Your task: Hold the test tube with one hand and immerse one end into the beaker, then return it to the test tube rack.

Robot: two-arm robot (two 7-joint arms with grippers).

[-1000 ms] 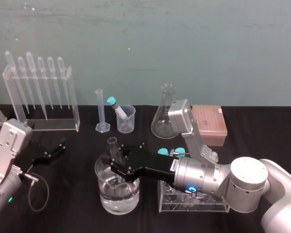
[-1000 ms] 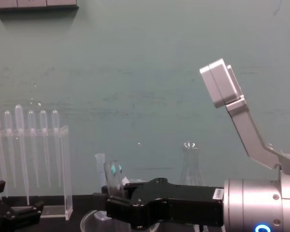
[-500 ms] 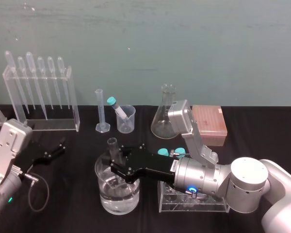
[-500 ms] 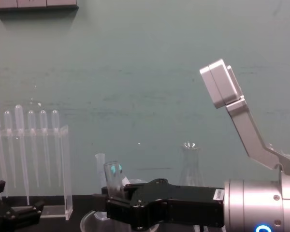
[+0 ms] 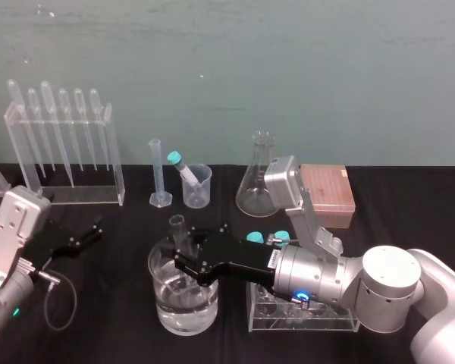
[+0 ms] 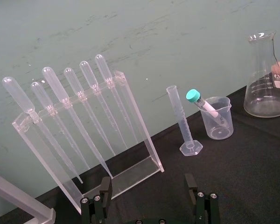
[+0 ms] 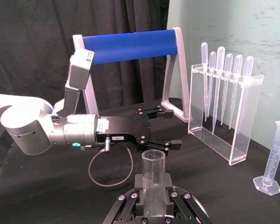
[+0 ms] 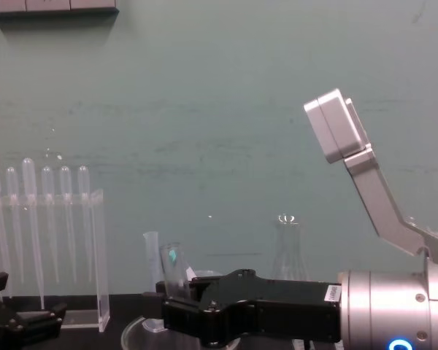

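With the right gripper (image 5: 180,255) clamped on the test tube (image 5: 177,230), its lower end dipped in the wide water-filled glass vessel (image 5: 167,311), any sideways pull might crack glass against the rim; the left gripper (image 5: 89,233) lies idle, fingers spread, well apart.

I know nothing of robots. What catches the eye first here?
The black right gripper, reaching in from the right, pinches a clear test tube upright in a wide glass dish of water at the front centre. Behind on the left stands a clear rack of pipettes, and the left gripper lies open at the far left.
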